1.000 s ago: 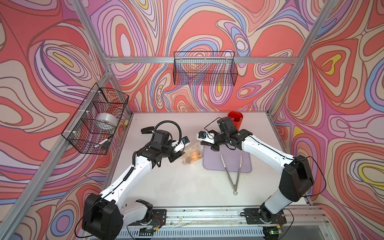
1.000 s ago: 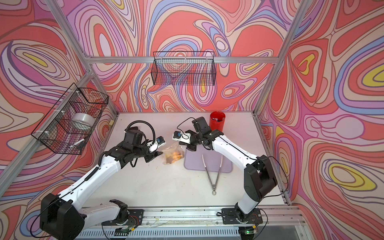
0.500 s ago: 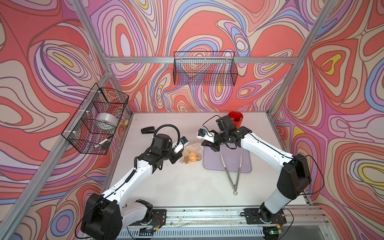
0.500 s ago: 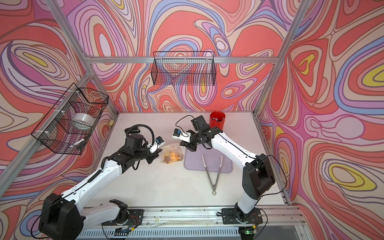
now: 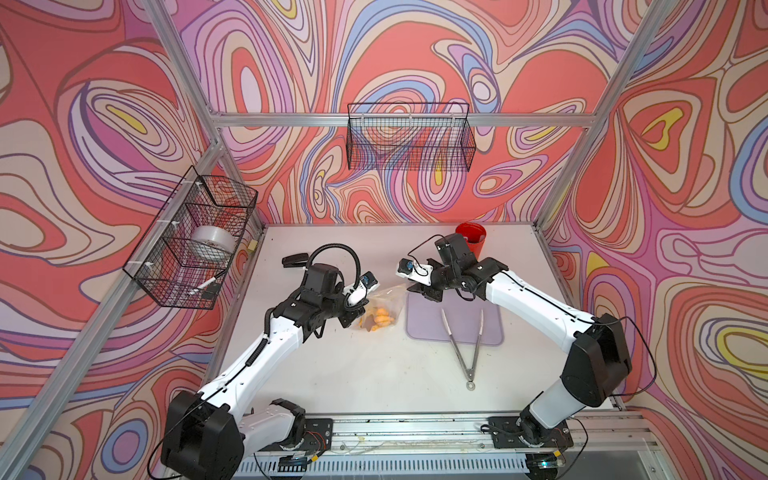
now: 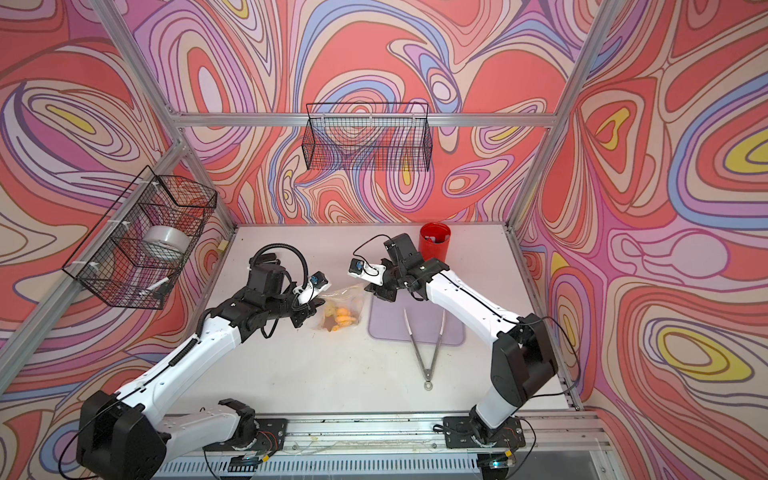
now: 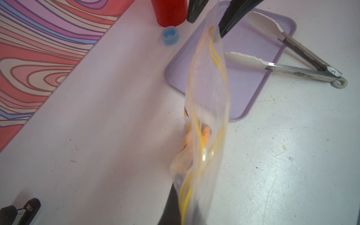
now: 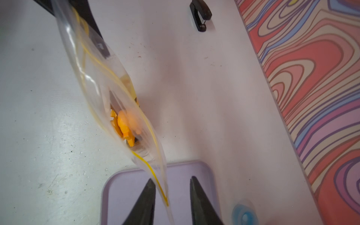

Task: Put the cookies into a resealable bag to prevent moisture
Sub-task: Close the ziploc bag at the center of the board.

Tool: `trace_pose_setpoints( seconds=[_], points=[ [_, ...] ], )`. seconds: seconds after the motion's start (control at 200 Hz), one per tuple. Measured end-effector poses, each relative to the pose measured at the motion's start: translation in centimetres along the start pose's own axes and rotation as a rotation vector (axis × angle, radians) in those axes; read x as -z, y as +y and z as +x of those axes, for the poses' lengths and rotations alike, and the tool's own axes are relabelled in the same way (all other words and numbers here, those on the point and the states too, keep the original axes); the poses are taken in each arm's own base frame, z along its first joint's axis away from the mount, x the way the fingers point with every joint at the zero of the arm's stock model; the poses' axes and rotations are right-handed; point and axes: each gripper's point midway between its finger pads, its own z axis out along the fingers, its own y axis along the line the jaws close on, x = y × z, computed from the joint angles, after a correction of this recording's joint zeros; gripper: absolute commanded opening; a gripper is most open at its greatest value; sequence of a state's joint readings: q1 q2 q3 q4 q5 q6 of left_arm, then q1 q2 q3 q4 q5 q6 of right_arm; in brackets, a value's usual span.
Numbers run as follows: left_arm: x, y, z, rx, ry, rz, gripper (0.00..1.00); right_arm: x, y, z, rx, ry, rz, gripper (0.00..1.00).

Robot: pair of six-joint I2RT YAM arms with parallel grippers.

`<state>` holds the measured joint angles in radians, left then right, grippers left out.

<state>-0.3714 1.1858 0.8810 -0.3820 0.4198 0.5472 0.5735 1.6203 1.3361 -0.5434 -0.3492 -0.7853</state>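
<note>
Left fingers [image 7: 170,212] pinch clear bag [image 7: 206,93] of orange cookies [image 8: 124,124].

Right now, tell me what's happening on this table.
The left gripper is shut on one end of the resealable bag, which has the cookies inside. The right gripper has its jaws open astride the bag's other end, not clamping it. The tongs lie untouched, partly on the lavender tray. Whether the zip is sealed is unclear.
</note>
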Motion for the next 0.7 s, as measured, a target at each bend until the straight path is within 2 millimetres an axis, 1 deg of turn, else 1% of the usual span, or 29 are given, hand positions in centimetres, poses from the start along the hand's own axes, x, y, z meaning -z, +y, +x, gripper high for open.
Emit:
trace_pose_setpoints(
  seconds=[0.035,0.165,0.205,0.255,0.3,0.33,0.356,0.401,0.536,0.701],
  points=[
    [-0.1,0.0,0.1,0.0,0.006,0.005,0.0,-0.2,0.1,0.3,0.008,0.01,0.004,0.45],
    [-0.1,0.0,0.0,-0.006,0.017,0.014,0.0,-0.6,0.3,0.9,0.033,0.031,0.012,0.46],
    [-0.1,0.0,-0.1,-0.01,0.015,0.014,0.0,-0.7,0.4,0.8,0.043,0.032,0.014,0.45],
    [-0.1,0.0,-0.1,-0.009,0.015,0.017,0.0,-0.8,0.4,0.7,0.056,0.028,0.016,0.42],
    [-0.1,0.0,-0.1,-0.009,0.015,0.018,0.0,-0.8,0.5,0.5,0.065,0.022,0.018,0.35],
    [-0.1,0.0,-0.1,-0.009,0.016,0.018,0.0,-0.9,0.5,0.4,0.071,0.018,0.018,0.27],
    [-0.2,0.0,-0.1,-0.008,0.017,0.019,0.0,-0.9,0.5,0.2,0.083,0.012,0.019,0.19],
    [-0.2,0.0,0.0,-0.007,0.021,0.021,0.0,-1.0,0.6,0.1,0.082,0.005,0.017,0.0],
    [-0.4,-0.1,0.2,-0.009,0.029,0.025,0.0,-1.1,1.0,-0.1,0.101,-0.005,0.0,0.0],
    [-0.3,0.2,0.5,-0.003,0.033,0.02,0.0,-1.1,1.8,0.3,0.115,0.004,-0.035,0.0]
  ],
)
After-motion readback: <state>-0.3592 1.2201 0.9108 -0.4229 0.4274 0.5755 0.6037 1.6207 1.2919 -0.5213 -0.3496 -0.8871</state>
